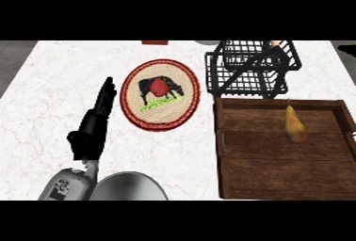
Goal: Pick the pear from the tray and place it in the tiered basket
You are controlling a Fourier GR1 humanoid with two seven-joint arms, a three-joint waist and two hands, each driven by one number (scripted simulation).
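Tray (pixel 278 167) walls ring pear (pixel 295 125) on all sides; open above. Tiered basket (pixel 250 66) stands just beyond tray's far wall, black wire sides in way. Bare desk (pixel 191 155) strip between tray and round plate (pixel 129 96); metal bowl (pixel 128 189) blocks near edge.

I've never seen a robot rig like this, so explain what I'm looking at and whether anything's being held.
This is one view from a humanoid robot's head, looking down at a white marble counter. The black left hand is open, fingers straight, holding nothing; the right hand isn't shown. A yellow-orange pear sits in a brown wooden tray. Behind the tray stands a black wire tiered basket. There's also a round plate with a woven rim and a cow picture, and a grey metal bowl.
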